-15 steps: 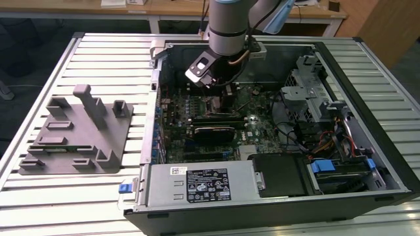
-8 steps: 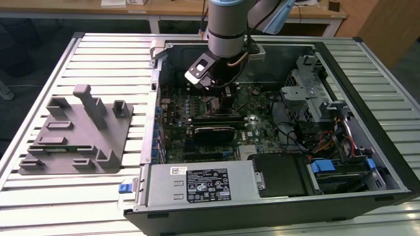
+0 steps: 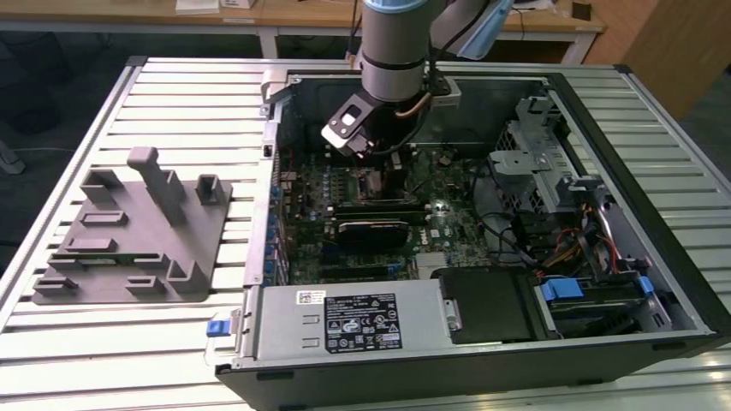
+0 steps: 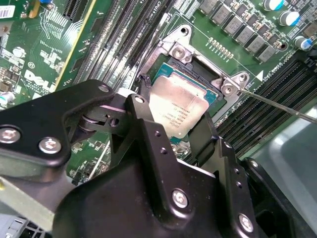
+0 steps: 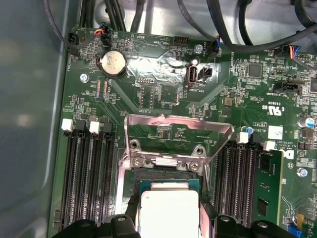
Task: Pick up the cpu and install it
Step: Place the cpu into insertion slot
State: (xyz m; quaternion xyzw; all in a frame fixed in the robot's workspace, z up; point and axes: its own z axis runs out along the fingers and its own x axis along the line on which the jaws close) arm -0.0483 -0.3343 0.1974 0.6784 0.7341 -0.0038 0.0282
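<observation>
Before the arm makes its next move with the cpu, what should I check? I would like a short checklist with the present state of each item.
1. The load plate is swung up off the socket: ok.
2. The lever is released and lies off to the side: ok.
3. The fingers of the gripper sit on two opposite edges of the cpu: ok.
4. The edges of the cpu run parallel to the socket: ok.
5. The cpu lies flat in the socket: cannot tell.
6. The corner mark of the cpu matches the socket: cannot tell.
</observation>
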